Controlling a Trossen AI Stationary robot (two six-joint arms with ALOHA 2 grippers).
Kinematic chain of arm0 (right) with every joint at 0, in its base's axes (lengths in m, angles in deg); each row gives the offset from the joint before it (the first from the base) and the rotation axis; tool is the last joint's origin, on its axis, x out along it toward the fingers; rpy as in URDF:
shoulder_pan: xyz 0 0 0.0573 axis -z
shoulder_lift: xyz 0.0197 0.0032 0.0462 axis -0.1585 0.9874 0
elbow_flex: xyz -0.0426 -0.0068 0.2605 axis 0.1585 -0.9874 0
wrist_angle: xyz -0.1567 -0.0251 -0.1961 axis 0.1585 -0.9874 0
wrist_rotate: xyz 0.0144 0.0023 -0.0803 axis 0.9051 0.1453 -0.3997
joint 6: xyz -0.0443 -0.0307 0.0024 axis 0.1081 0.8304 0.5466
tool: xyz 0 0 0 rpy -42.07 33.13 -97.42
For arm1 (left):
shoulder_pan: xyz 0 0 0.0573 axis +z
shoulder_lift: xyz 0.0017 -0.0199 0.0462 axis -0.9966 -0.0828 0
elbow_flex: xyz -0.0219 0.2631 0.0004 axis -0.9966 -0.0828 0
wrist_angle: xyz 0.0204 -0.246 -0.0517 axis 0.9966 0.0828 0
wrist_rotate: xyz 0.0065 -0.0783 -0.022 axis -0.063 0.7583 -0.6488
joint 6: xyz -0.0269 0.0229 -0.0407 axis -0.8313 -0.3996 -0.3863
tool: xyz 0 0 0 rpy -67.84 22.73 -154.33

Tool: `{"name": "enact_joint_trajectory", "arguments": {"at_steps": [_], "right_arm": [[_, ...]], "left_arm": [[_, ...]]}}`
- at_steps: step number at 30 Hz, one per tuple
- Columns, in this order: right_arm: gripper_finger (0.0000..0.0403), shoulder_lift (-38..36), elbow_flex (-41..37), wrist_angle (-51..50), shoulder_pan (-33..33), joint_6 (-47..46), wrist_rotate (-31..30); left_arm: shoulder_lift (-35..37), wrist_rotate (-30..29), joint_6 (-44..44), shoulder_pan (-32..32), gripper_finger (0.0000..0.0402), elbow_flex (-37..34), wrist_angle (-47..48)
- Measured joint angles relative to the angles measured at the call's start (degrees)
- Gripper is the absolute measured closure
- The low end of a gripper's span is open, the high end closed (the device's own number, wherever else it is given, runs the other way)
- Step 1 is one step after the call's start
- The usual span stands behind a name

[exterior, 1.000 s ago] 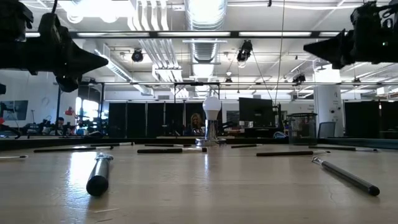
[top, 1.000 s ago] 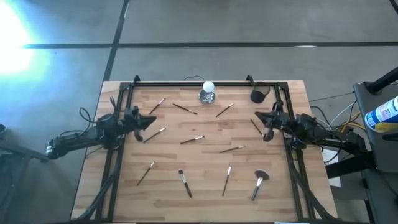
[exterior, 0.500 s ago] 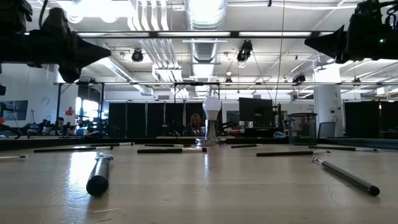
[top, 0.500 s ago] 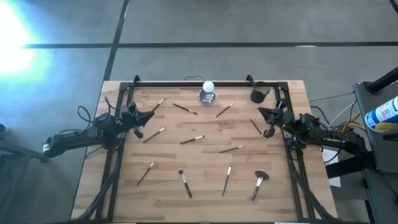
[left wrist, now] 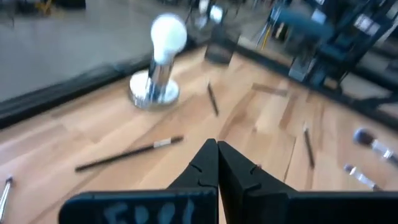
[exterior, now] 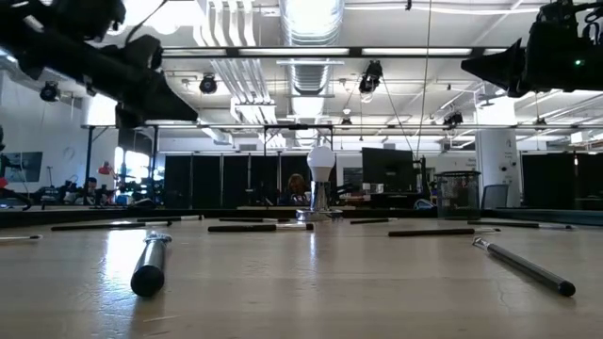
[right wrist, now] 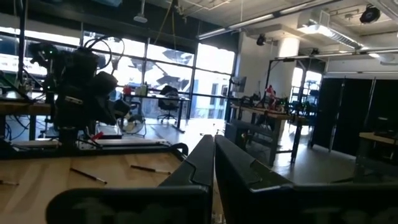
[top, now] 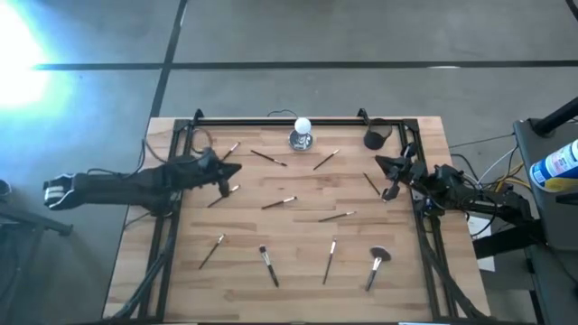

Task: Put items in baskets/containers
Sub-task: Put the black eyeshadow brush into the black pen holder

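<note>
Several slim brushes lie flat and scattered on the wooden table (top: 298, 236): one (top: 223, 195) near my left gripper, one (top: 372, 183) near my right gripper, a fan-headed one (top: 377, 264) toward the near right. The black cup (top: 375, 138) sits at the far right corner. My left gripper (top: 237, 169) is shut and hangs above the table (exterior: 193, 115) between two brushes on the left. My right gripper (top: 379, 162) is shut, raised (exterior: 464, 64) just near of the cup. In both wrist views the fingertips meet (left wrist: 216, 146) (right wrist: 214, 140).
A shiny silver object topped with a white ball (top: 302, 135) stands at the far middle, also in the left wrist view (left wrist: 158, 68). A black frame (top: 280, 120) runs along the far edge and both sides. Brushes lie in the low view's foreground (exterior: 149, 264) (exterior: 526, 266).
My left arm has stretched out toward the table's right, carrying its shut gripper from the left frame rail inward over the wood, toward the brushes at the far left. The right arm and the brushes have kept still.
</note>
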State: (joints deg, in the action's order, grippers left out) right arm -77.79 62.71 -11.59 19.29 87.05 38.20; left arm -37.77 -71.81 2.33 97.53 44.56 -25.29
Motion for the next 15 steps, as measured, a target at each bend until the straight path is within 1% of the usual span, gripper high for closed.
{"name": "enact_joint_trajectory", "arguments": {"at_steps": [5,8,11,15], "right_arm": [[0.0394,0.00,-0.01,2.68,-0.02,2.16,0.02],[0.0394,0.00,-0.01,2.79,-0.02,2.36,0.02],[0.0394,0.04,-0.02,2.73,-0.02,2.36,0.02],[0.0394,0.04,-0.01,2.74,-0.02,2.51,0.06]], "left_arm": [[-8.05,4.02,-3.94,-0.50,0.0401,8.17,12.03],[-12.18,4.25,-7.06,-1.48,0.0395,12.70,17.33],[-16.84,4.16,-9.94,-2.59,0.0375,15.44,22.81],[-22.52,3.67,-12.40,-3.66,0.0336,17.25,26.03]]}}
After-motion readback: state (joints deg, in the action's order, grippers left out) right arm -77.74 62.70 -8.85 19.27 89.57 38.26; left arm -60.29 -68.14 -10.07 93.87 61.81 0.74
